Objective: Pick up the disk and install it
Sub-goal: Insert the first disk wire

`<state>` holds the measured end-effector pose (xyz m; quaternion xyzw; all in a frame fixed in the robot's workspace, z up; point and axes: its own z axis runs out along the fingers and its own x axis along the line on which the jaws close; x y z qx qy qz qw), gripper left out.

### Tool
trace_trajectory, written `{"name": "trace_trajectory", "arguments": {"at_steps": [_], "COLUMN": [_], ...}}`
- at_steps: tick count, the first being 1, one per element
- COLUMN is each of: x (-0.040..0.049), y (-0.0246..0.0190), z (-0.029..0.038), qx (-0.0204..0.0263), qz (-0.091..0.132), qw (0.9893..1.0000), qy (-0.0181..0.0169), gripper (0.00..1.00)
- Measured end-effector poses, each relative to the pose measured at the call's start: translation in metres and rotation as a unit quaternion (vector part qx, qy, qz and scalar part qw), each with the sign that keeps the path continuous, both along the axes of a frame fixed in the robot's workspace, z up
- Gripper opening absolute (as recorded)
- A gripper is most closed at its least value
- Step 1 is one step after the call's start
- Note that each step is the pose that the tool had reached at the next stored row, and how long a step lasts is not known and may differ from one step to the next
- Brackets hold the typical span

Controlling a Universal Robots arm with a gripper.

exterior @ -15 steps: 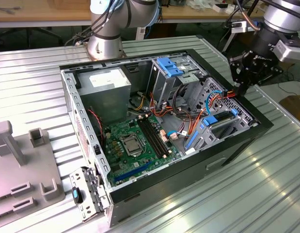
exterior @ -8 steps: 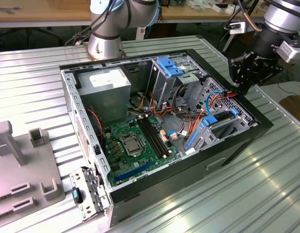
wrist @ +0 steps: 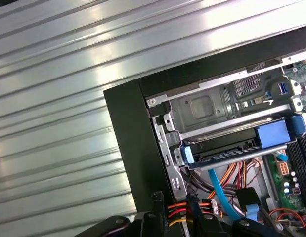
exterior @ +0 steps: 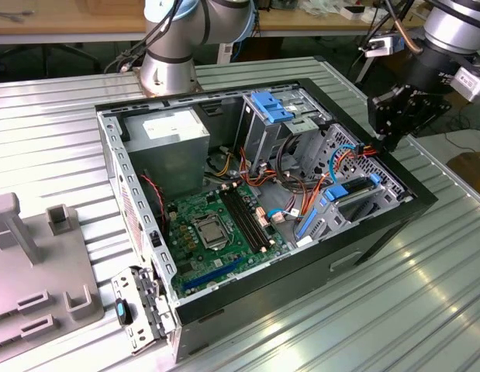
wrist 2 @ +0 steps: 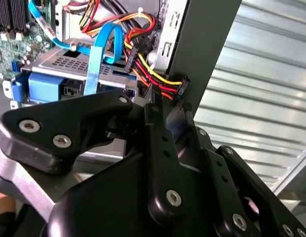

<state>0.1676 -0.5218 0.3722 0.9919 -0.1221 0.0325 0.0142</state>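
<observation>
The gripper (exterior: 388, 133) hangs above a corner of the computer case (exterior: 395, 222), beside the cables (wrist 2: 143, 69) — jaws part open. The disk (wrist: 227, 144) sits in its bay — best approach square, clear of those cables.

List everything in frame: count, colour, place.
table: 1, silver, ribbed, under everything
computer case: 1, black shell with grey metal inside, lying open on the table
motherboard: 1, green, on the case floor
power supply: 1, grey box, in the case corner nearest the arm's base
bracket: 1, blue, on top of the metal drive cage
disk: 1, dark body in a blue frame, in the metal bay at the case corner below the gripper
cables: several, red, yellow, orange and blue, beside the disk
holder: 1, grey, on the table at the exterior view's left
arm: 1, silver with blue joint caps, base behind the case
gripper: 1, black, over the case corner at the exterior view's right
</observation>
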Motion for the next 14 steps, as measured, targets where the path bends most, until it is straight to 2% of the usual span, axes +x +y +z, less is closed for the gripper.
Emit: {"name": "trace_trajectory", "arguments": {"at_steps": [2, 4, 14], "x": [0.0000, 0.0008, 0.0083], "y": [0.0001, 0.0006, 0.0060], "z": [-0.0003, -0.0006, -0.0034], "qx": [0.0001, 0.0002, 0.0000], "qz": [0.018, 0.025, 0.019], "qw": [0.9998, 0.9997, 0.9998], "qy": [0.0000, 0.0000, -0.0002], "gripper": [0.32, 0.32, 0.32]}}
